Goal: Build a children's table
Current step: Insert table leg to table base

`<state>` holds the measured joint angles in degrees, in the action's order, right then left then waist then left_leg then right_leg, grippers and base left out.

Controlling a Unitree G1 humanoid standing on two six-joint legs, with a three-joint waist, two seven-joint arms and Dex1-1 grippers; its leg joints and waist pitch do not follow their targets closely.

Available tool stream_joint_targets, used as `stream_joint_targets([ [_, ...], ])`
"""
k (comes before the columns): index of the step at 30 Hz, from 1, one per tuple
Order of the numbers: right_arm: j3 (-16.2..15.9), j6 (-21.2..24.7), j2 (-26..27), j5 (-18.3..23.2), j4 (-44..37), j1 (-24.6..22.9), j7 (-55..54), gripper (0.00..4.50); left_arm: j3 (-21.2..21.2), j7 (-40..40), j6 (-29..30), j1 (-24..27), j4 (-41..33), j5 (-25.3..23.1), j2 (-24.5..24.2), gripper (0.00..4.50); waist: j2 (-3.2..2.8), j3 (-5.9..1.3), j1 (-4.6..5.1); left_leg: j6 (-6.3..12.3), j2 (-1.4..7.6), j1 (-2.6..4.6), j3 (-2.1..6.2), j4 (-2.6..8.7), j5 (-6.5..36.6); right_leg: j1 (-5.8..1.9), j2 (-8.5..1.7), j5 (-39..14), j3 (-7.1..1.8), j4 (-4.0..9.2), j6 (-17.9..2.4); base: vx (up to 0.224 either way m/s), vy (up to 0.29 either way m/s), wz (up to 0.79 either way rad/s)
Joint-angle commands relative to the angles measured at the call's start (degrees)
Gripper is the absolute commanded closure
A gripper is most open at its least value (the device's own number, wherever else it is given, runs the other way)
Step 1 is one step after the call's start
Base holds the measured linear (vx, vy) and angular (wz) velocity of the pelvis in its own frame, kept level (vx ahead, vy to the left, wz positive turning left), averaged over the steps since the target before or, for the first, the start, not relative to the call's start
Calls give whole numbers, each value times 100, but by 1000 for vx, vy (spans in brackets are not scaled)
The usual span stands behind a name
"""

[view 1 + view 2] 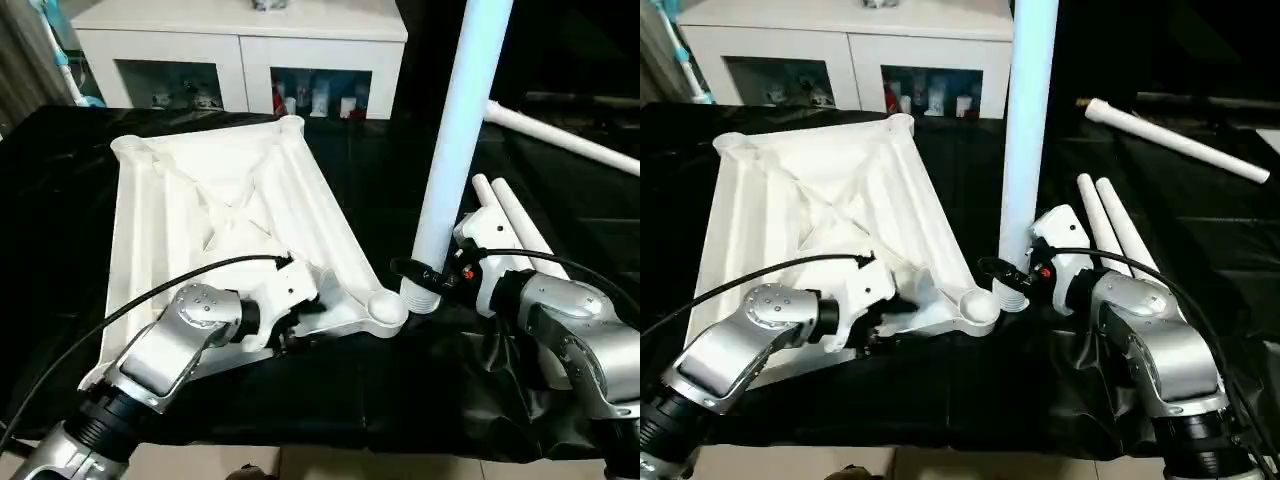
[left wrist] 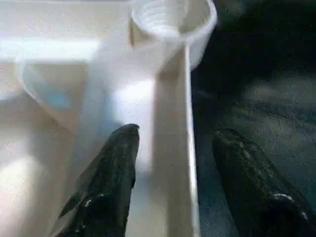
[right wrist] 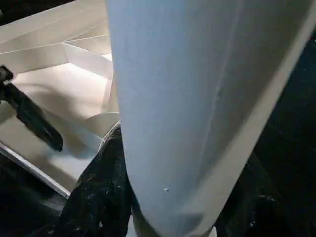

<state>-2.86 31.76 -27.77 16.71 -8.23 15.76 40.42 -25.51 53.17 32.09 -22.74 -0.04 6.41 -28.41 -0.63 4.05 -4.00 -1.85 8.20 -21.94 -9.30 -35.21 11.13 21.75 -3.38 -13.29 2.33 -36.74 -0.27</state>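
The children's table top (image 1: 230, 200) lies upside down on the black cloth, ribbed side up. My left gripper (image 2: 177, 131) is at its near right rim, open, with one finger inside the rim wall and one outside, just short of the near corner socket (image 1: 385, 310). My right gripper (image 1: 425, 275) is shut on a white leg (image 1: 460, 130) near its lower end and holds it upright. The leg's ribbed lower end (image 1: 420, 298) sits just to the right of that socket, outside it.
Two more white legs (image 1: 515, 215) lie side by side on the cloth behind my right wrist. Another leg (image 1: 570, 135) lies slanted at the far right. A white cabinet (image 1: 240, 40) stands behind the table.
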Motion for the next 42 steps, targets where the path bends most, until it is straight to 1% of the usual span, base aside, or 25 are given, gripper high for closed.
stream_joint_targets([
  [1,-47,-26,-71,28,-67,-7,22,266,-119,109,246,-145,-25,-53,-71,211,-32,-361,-11,393,467,99,171,427,535,-251,-523,280,-293,402,-1618,0,0,0],
  [2,-48,-29,-69,25,-62,-4,22,266,-123,69,285,-161,-17,-75,-67,214,-42,-350,-11,381,472,95,175,433,592,-248,-526,216,-291,403,-1633,0,0,0],
  [3,-48,-31,-66,21,-59,-2,24,266,-126,29,314,-179,-3,-95,-60,229,-31,-330,-4,342,472,98,169,445,751,-248,-526,-7,-291,432,-1631,0,0,0],
  [4,-49,-32,-61,17,-57,2,24,266,-129,-2,320,-199,22,-114,-51,229,-40,-330,-2,298,477,104,169,450,833,-253,-534,-181,-295,444,-1614,0,0,0],
  [5,-52,-31,-53,11,-56,7,23,266,-137,-17,349,-229,49,-128,-42,246,-36,-329,-2,284,477,105,166,449,839,-251,-537,-216,-298,448,-1608,0,0,0],
  [6,-57,-30,-45,1,-61,13,19,266,-142,-42,397,-269,87,-149,-23,255,-52,-323,-9,249,476,110,161,453,887,-240,-534,-320,-301,461,-1586,0,0,0],
  [7,-59,-29,-40,-3,-63,16,15,266,-145,-51,420,-283,103,-158,-14,263,-48,-320,0,213,482,110,157,459,929,-238,-531,-364,-305,466,-1569,0,0,0],
  [9,-62,-21,-30,-14,-88,11,6,266,-147,-54,463,-311,130,-197,12,291,-46,-325,-1,191,480,104,157,458,902,-242,-531,-335,-307,460,-1547,0,0,0],
  [10,-60,-14,-27,-13,-99,9,5,266,-128,-39,469,-314,130,-179,29,299,-56,-332,0,200,482,105,159,461,868,-243,-530,-280,-305,453,-1540,0,0,0],
  [13,-63,-10,-28,-20,-111,9,4,266,-137,12,484,-330,117,-167,26,310,-57,-334,1,232,484,96,157,455,803,-245,-536,-102,-306,446,-1575,0,0,0],
  [15,-64,-12,-29,-24,-109,11,4,266,-158,25,493,-337,112,-178,14,335,-54,-331,6,238,481,98,156,456,847,-245,-534,-143,-305,452,-1577,0,0,0],
  [18,-69,-14,-27,-33,-114,14,0,266,-225,75,503,-352,115,-212,-22,355,-60,-324,15,208,485,100,160,468,941,-240,-533,-315,-305,466,-1557,0,0,0],
  [21,-71,-16,-20,-43,-107,23,-3,266,-279,124,507,-367,117,-263,-55,387,-57,-325,17,197,484,98,159,468,939,-241,-540,-315,-312,470,-1547,0,0,0],
  [22,-75,-17,-16,-46,-104,28,-4,266,-314,152,492,-375,122,-311,-86,398,-67,-325,17,197,486,98,162,472,930,-239,-535,-303,-310,467,-1545,0,0,0],
  [24,-79,-18,-9,-47,-100,38,-7,266,-387,201,432,-388,147,-409,-150,416,-63,-323,22,193,489,100,161,473,953,-238,-538,-326,-310,471,-1546,0,0,0],
  [25,-80,-17,-6,-47,-98,43,-8,266,-418,222,397,-393,162,-454,-176,416,-66,-316,25,195,492,102,164,483,996,-229,-533,-380,-312,480,-1535,0,0,0],
  [26,-78,-18,0,-48,-89,57,-14,266,-410,180,334,-397,240,-504,-170,436,-61,-320,27,177,490,103,161,481,1019,-234,-536,-416,-313,481,-1532,0,0,0],
  [27,-78,-18,0,-48,-89,57,-14,266,-410,180,334,-397,240,-504,-170,443,-65,-319,28,170,493,104,162,482,1025,-233,-540,-425,-313,479,-1534,0,0,0],
  [29,-74,-22,5,-46,-82,62,-15,266,-340,121,275,-399,299,-479,-119,448,-57,-314,30,158,486,100,158,481,1072,-231,-542,-544,-317,492,-1522,0,0,0],
  [31,-71,-23,8,-42,-83,59,-12,266,-291,101,223,-398,316,-440,-91,448,-55,-313,20,147,484,117,149,478,1130,-212,-545,-704,-321,514,-1493,0,0,0],
  [32,-70,-22,10,-38,-84,59,-10,266,-269,102,196,-396,320,-415,-81,448,-60,-318,13,140,487,118,152,478,1126,-216,-551,-738,-321,514,-1486,0,0,0],
  [34,-69,-29,18,-31,-72,61,-1,266,-119,109,-17,-356,355,-272,-9,448,-58,-330,17,115,497,99,162,490,1084,-225,-542,-706,-313,495,-1453,0,0,0],
  [38,-69,-28,29,-23,-78,62,-2,266,7,72,-234,-257,390,-223,41,448,-56,-340,22,190,483,85,150,472,960,-231,-550,-505,-317,489,-1473,0,0,0],
  [39,-64,-28,34,-18,-83,61,-6,266,30,39,-308,-194,369,-226,36,448,-51,-338,22,222,480,78,147,470,939,-235,-555,-548,-316,496,-1460,0,0,0],
  [42,-55,-30,49,-14,-81,60,-22,266,131,-31,-393,-72,341,-169,78,448,-63,-330,22,235,480,79,142,469,981,-221,-552,-805,-317,518,-1409,0,0,0],
])
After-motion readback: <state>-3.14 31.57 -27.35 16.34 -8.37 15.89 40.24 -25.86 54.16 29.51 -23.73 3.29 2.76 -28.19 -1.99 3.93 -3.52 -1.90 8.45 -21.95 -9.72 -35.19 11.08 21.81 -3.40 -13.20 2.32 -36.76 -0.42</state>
